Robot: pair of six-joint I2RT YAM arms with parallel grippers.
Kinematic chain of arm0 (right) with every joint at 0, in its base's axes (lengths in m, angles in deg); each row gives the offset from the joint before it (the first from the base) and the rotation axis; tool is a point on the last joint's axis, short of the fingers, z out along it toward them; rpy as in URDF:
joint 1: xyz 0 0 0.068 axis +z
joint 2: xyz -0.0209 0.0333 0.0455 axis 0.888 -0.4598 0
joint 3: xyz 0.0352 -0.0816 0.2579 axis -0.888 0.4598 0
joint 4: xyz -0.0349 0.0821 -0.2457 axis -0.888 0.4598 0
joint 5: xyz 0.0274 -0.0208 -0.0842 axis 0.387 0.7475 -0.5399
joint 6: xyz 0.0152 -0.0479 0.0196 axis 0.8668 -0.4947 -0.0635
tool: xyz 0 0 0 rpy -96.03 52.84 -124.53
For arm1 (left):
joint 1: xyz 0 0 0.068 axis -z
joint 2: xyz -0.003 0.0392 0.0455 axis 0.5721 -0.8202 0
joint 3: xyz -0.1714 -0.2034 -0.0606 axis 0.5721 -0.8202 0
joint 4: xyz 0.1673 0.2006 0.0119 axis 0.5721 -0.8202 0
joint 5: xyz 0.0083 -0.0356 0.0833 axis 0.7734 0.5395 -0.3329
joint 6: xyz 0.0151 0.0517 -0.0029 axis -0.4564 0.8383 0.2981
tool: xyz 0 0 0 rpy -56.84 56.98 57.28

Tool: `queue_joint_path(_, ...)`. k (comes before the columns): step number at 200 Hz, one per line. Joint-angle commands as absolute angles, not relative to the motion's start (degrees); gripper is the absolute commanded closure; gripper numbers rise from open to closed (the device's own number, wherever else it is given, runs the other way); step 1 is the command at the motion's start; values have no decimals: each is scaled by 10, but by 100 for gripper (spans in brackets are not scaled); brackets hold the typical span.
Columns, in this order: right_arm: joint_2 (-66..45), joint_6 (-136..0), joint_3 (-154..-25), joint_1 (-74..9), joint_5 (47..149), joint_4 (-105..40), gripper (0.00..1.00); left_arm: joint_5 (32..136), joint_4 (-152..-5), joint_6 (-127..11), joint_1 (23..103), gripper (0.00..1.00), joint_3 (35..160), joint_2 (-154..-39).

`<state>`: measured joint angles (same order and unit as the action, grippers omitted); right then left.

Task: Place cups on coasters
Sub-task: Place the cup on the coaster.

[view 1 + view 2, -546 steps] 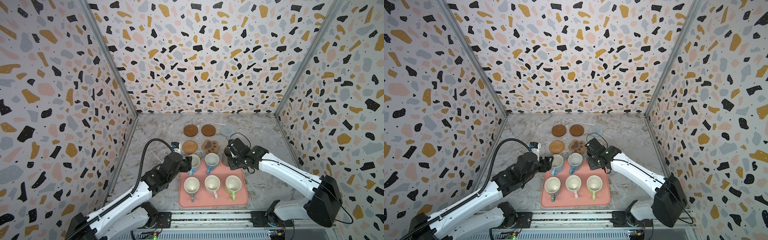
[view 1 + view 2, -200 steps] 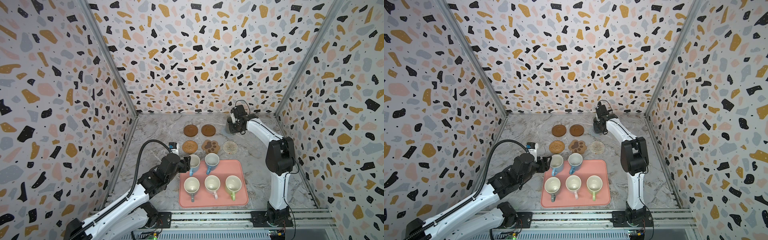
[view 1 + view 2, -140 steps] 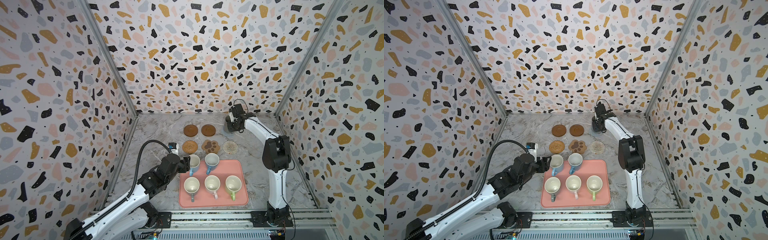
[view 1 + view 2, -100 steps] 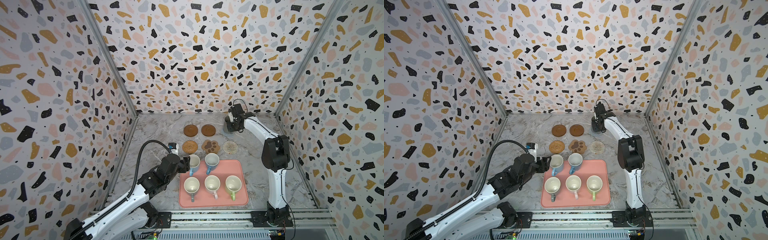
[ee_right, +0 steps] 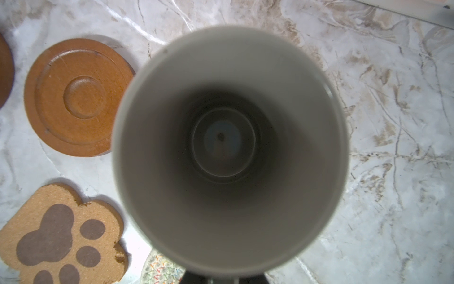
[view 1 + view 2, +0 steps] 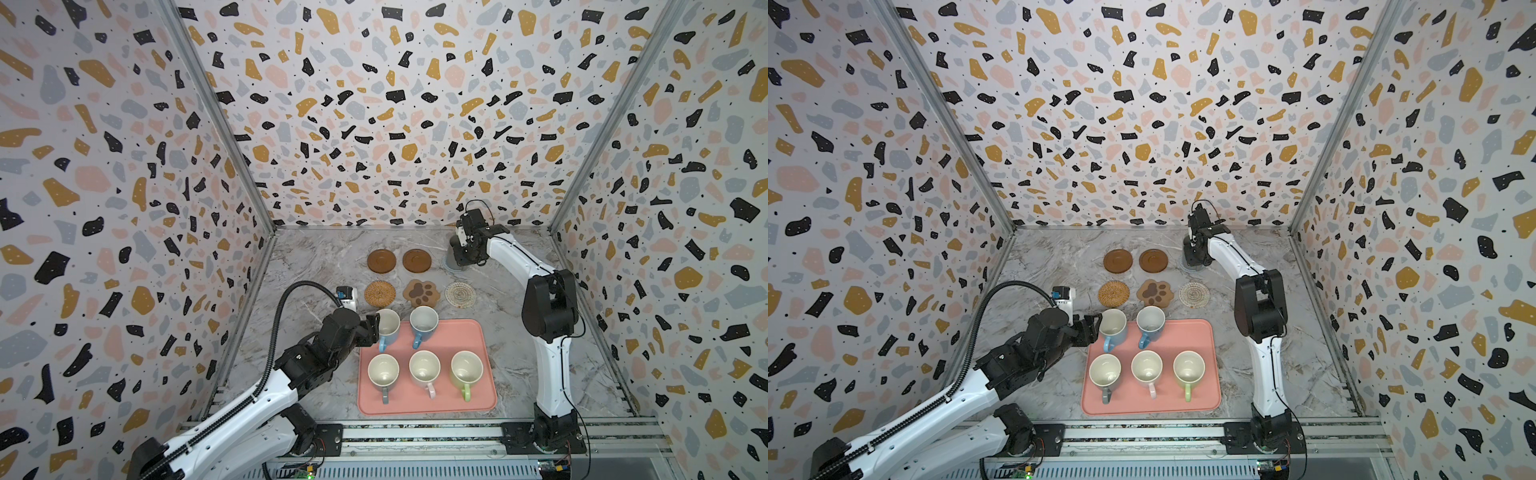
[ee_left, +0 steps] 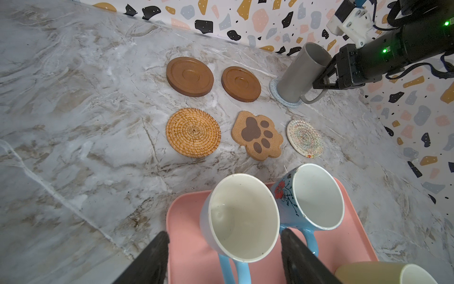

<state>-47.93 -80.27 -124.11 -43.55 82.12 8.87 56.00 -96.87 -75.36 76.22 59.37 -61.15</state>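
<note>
Right gripper (image 7: 320, 82) is pinching the tall grey mug (image 7: 298, 71) by its handle. It is sitting lower than a second ago, and the mug is now resting on the grey-blue coaster (image 7: 286, 101), at 12 o'clock from the whitish coaster (image 6: 460, 294). Left gripper (image 7: 223, 237) is staying put, fingers spread either side of a light blue mug (image 7: 242, 216) at the 11 o'clock corner of the pink tray (image 7: 186, 246).

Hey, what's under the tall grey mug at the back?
A grey-blue woven coaster; only its rim shows beside the tall grey mug. The mug's base covers its middle.
</note>
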Motion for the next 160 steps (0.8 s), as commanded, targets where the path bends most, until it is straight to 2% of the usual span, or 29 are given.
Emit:
queue_joint_path(1,-471,-804,-1275,-437,820,76,93,551,-961,-757,764,27,585,-605)
queue_joint_path(48,-470,-802,-1274,-438,818,77,90,551,-961,-757,764,27,585,-606)
queue_joint_path(91,-465,-800,-1276,-439,812,77,70,550,-960,-757,764,27,586,-606)
queue_joint_path(160,-450,-797,-1280,-445,810,84,56,545,-960,-755,763,27,591,-607)
